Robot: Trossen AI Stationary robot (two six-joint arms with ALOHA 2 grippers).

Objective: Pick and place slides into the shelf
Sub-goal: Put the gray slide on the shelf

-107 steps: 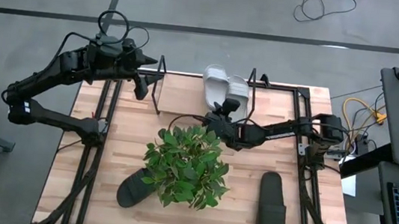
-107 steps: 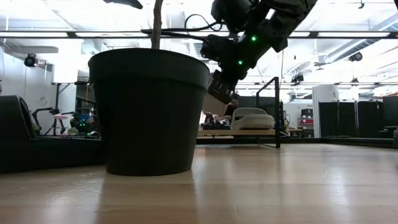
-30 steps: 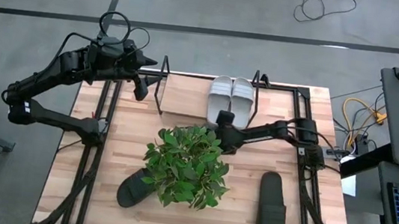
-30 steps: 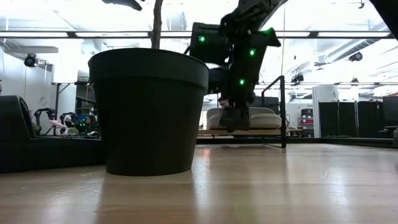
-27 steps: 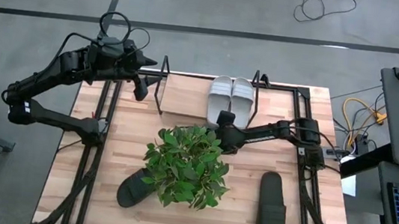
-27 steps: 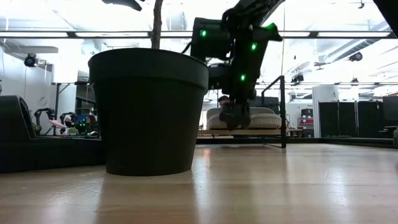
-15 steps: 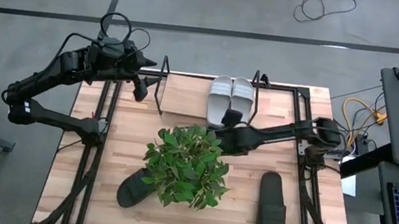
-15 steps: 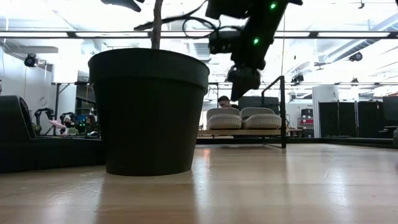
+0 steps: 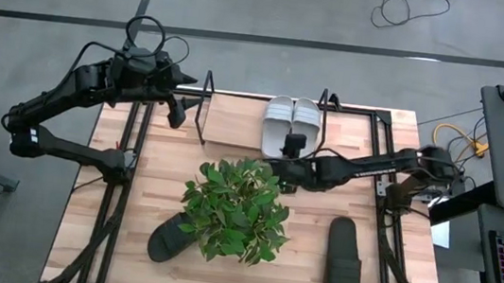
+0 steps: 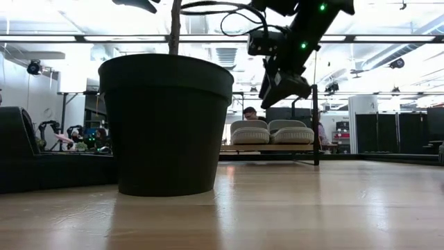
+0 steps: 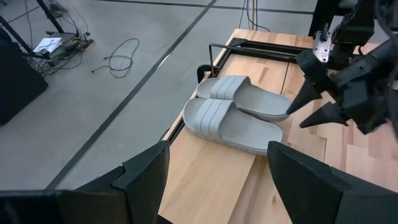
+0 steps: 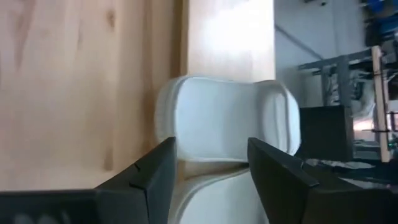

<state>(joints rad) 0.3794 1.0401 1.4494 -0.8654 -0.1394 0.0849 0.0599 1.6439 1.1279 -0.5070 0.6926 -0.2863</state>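
Two light grey slides (image 9: 290,125) (image 11: 236,115) lie side by side, soles down, at the right end of the shelf (image 9: 203,107) by the table's far edge. My right gripper (image 9: 293,146) (image 10: 281,87) hangs open above their near ends, touching nothing; its wrist view looks down on both grey slides (image 12: 224,124). One black slide (image 9: 343,261) lies at the near right. Another black slide (image 9: 165,238) lies half under the plant. My left gripper (image 9: 179,110) waits open over the shelf's left end.
A potted green plant (image 9: 237,206) in a black pot (image 10: 166,125) stands mid-table, between the shelf and the black slides. Black arm frames (image 9: 124,175) run along both table sides. The shelf's left part (image 9: 235,121) is bare wood.
My right gripper has opened by the near ends of the grey slides and drawn slightly toward the table's near side, now clear above them. The grey slides stay side by side on the shelf.
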